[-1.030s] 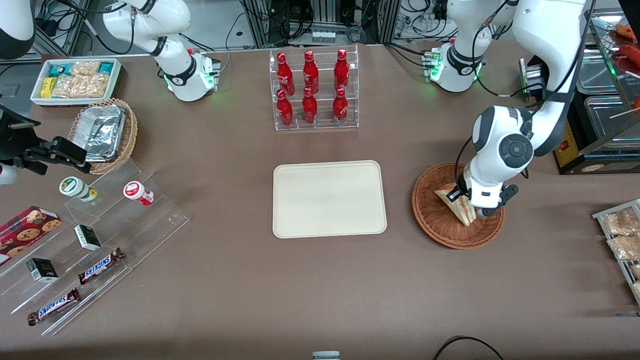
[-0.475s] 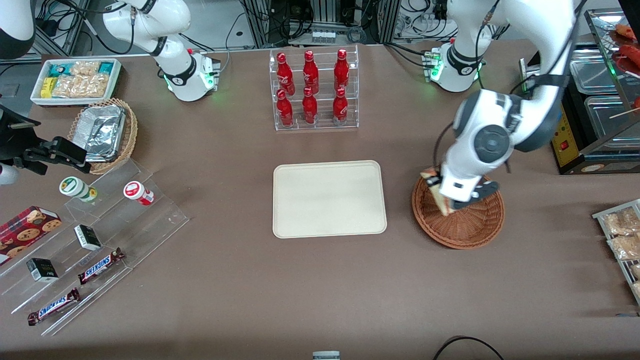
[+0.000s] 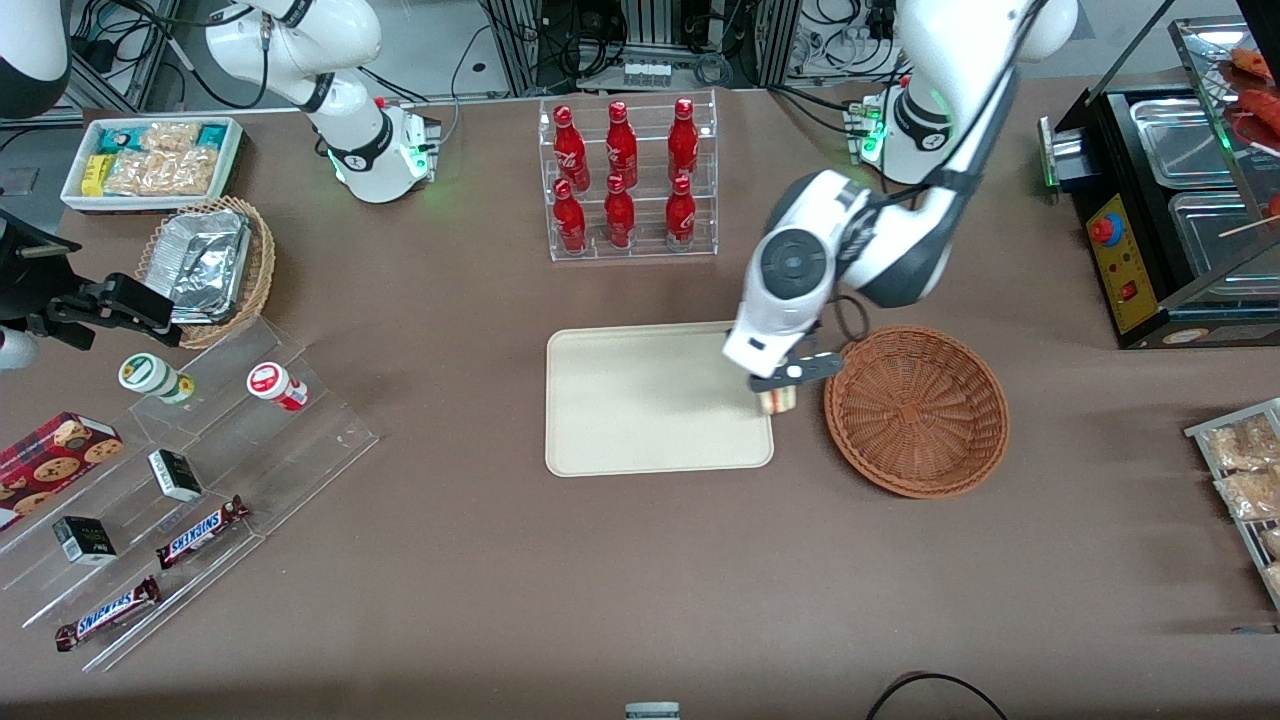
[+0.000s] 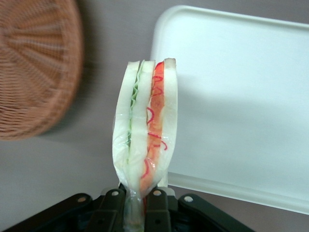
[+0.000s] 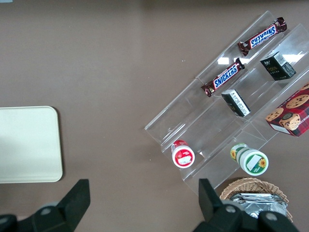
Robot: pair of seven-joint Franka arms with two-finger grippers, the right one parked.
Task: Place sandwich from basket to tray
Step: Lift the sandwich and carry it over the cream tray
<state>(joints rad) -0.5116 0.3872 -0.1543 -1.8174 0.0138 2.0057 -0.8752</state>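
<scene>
Front view: the gripper [image 3: 778, 392] hangs over the gap between the tray [image 3: 640, 440] and the basket [image 3: 917, 410], right at the tray's edge nearest the basket. Its fingers are pinched on the sandwich [image 3: 778, 401], of which only a small pale piece shows below the arm's wrist; the sandwich is lifted clear of the brown worktop [image 3: 600, 580]. The round reddish-brown basket sits on the worktop just beside the tray, toward the working arm's end, with nothing visible inside it. The cream tray lies flat with its surface bare. Farther from the camera than the tray stands a clear rack of red bottles [image 3: 625, 180].

Left wrist view: the sandwich [image 4: 145, 128] stands up from the gripper [image 4: 140, 205], its narrow wrapped end clamped between the black fingers [image 4: 155, 210]. Pale bread layers alternate with a green filling on one side and a red filling on the other, all under clear film. Below it are the tray's rounded corner and low rim [image 4: 231, 186], the bare worktop [image 4: 58, 169], and part of the basket's woven wall [image 4: 38, 72]. The sandwich's cut edge lines up roughly over the tray's rim, apart from it.

Right wrist view: one rounded end of the tray [image 5: 29, 145] shows, and a clear stepped stand [image 5: 231, 111] holding chocolate bars and small boxes.
</scene>
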